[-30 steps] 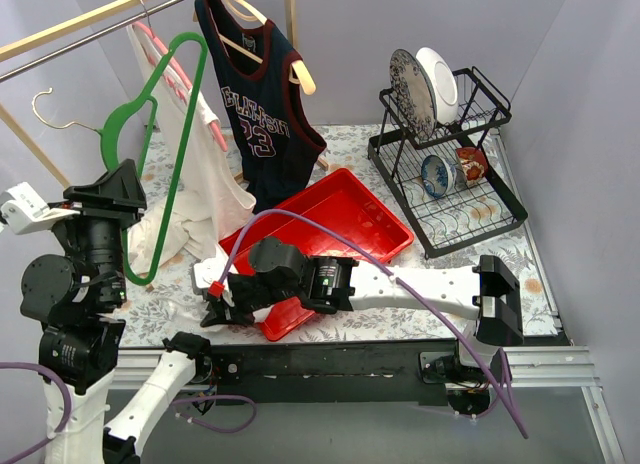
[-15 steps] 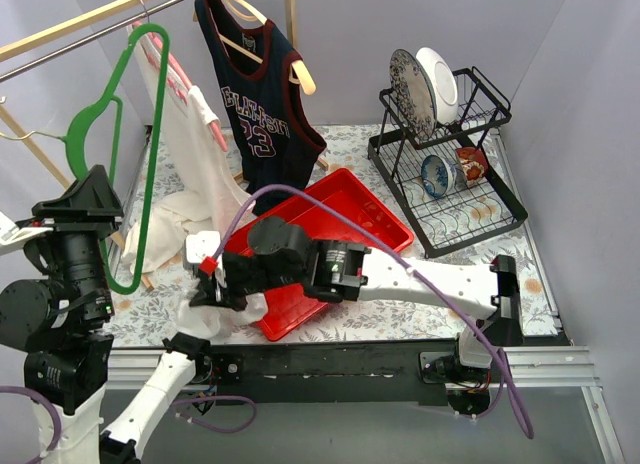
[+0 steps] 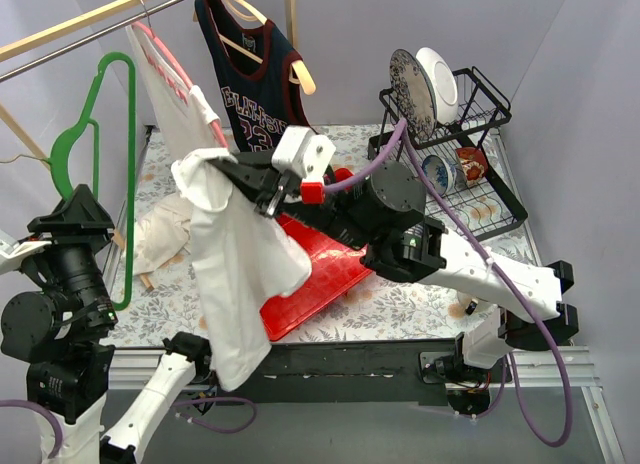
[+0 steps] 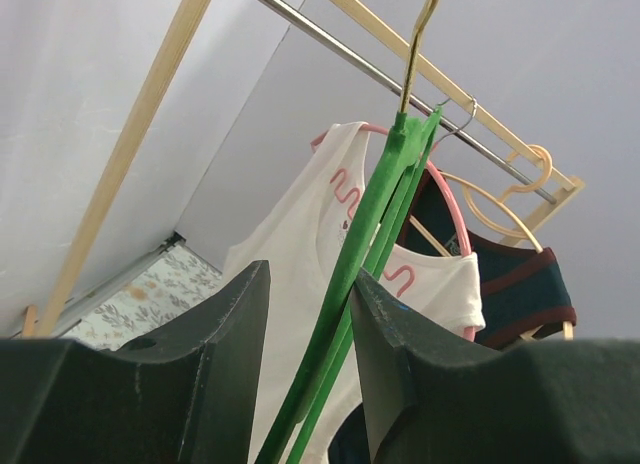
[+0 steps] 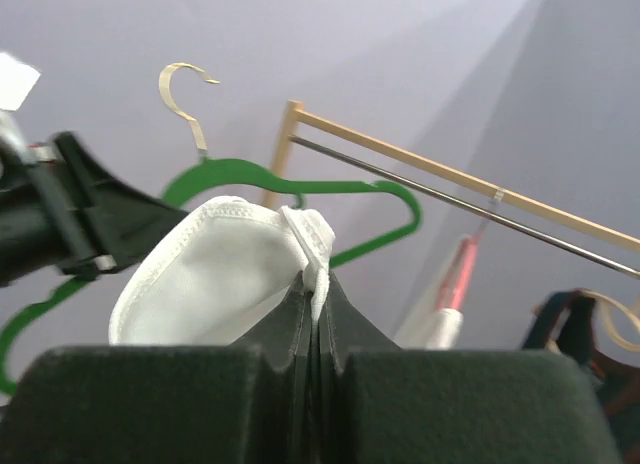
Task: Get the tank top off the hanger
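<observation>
Top external: white cotton tank top point(image 3: 235, 284) hangs pinched in the right pincer point(image 5: 312, 294), off the green plastic hanger point(image 4: 370, 234) clamped by the left pincer point(image 4: 310, 314); removal looks done.

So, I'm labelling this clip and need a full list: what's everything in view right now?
tank top: 1, white, held up off any hanger, front left
green hanger: 1, green, bare, held up far left
clothes rail: 1, wood and metal, back left
pink hanger: 1, pink, on the rail, carrying a white top
jersey: 1, navy, hung on the rail
cloth heap: 1, white, left on the table
tray: 1, red, centre
dish rack: 1, black, back right
plates: 2, patterned and white, upright in the rack
bowls: 2, lower rack
left gripper: black, shut on the green hanger
right gripper: black, shut on the tank top
</observation>
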Motion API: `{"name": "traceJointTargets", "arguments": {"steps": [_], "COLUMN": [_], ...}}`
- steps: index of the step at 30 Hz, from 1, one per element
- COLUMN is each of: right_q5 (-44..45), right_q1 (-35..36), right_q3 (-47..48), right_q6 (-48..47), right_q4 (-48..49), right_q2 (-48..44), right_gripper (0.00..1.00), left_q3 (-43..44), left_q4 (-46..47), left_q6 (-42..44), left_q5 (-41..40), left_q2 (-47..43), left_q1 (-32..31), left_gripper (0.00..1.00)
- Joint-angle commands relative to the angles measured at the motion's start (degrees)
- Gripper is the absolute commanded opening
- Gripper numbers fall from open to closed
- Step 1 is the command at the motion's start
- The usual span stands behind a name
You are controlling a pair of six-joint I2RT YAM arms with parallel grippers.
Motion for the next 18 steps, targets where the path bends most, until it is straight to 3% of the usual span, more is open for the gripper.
{"name": "traceJointTargets", "arguments": {"steps": [1, 6, 13, 18], "right_q5": [9.5, 10.5, 12.3, 13.5], "right_q1": [-6.6, -13.4, -15.6, -19.5], "right_q3": [2.3, -6.3, -38.2, -47.7], "right_q6": [-2.3, 5.4, 13.7, 22.5], "right_q4": [4.0, 2.2, 9.1, 8.2], "right_q2": [2.4, -0.5, -12.6, -14.4], "right_gripper": [0.01, 0.01, 0.01, 0.01], "left_q3": [-1.0, -1.5, -1.8, -3.3], "left_q4": [1.0, 1.3, 2.4, 2.9], "left_q6": [2.3, 3.4, 5.3, 5.9], "left_q5": [-2.4, -3.9, -5.1, -5.7], "left_q2": [-1.2, -1.7, -1.6, -1.6], "left_q1": [-0.4, -0.5, -1.1, -1.2], "left_gripper": [0.00, 0.00, 0.00, 0.00]}}
